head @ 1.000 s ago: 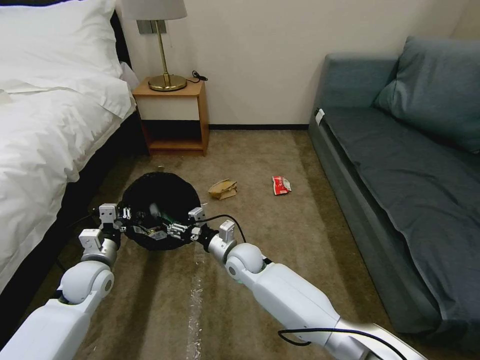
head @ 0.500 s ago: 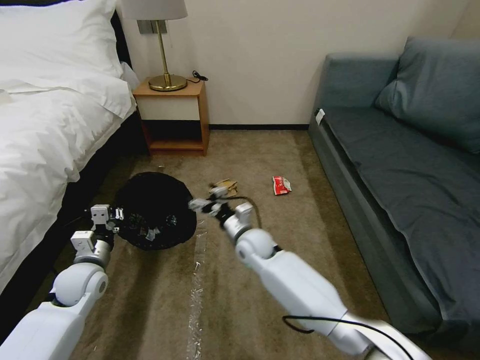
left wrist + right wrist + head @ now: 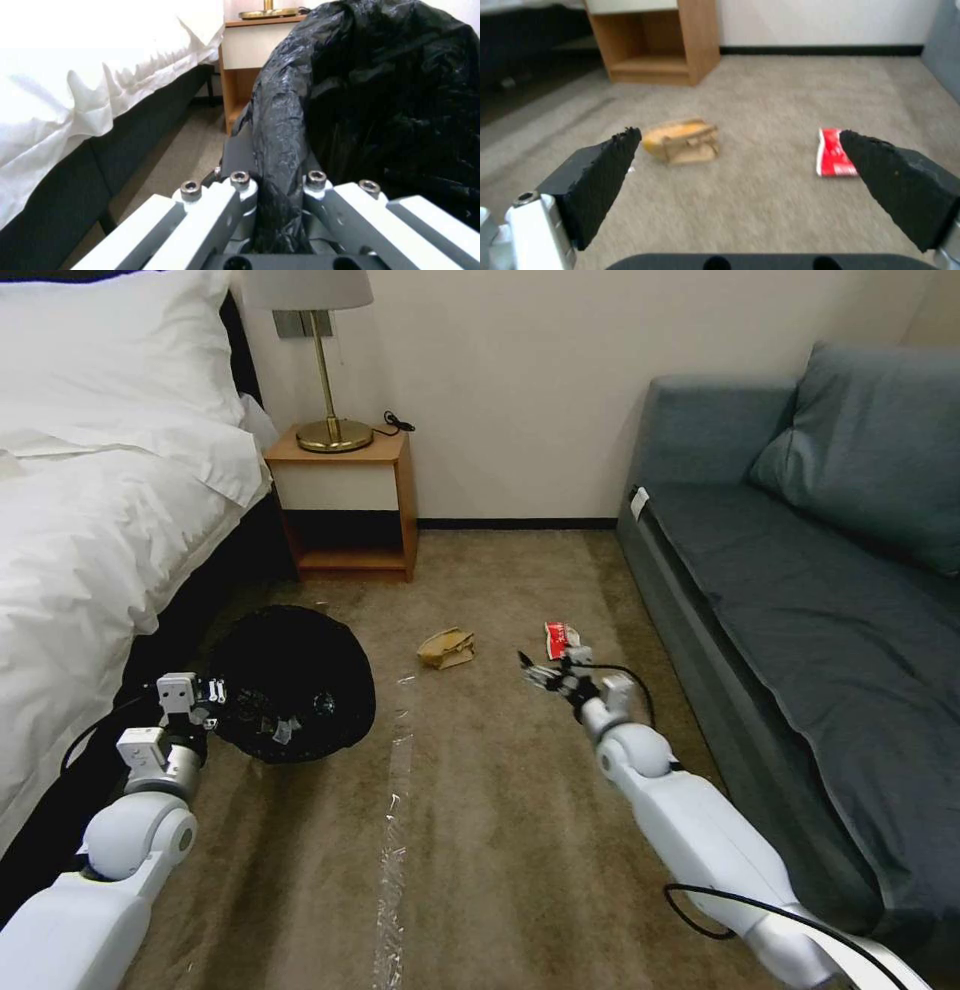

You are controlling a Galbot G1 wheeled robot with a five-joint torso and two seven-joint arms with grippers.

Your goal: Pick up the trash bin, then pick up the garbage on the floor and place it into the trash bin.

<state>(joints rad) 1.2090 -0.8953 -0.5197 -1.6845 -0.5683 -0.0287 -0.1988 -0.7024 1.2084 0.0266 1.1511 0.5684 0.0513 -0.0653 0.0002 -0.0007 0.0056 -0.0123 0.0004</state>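
Right gripper (image 3: 548, 668), jaws wide and empty, has swung from the bin (image 3: 290, 680) toward the red packet (image 3: 561, 638) at 1 o'clock; left gripper (image 3: 280, 210) stays clamped on the bin's rim: next pickup begins.

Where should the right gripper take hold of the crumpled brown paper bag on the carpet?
Probably from above, across the crumpled brown paper bag's raised middle folds. It lies low on the floor, lumpy rather than flat, clear of the red-white packet. The right gripper is open.
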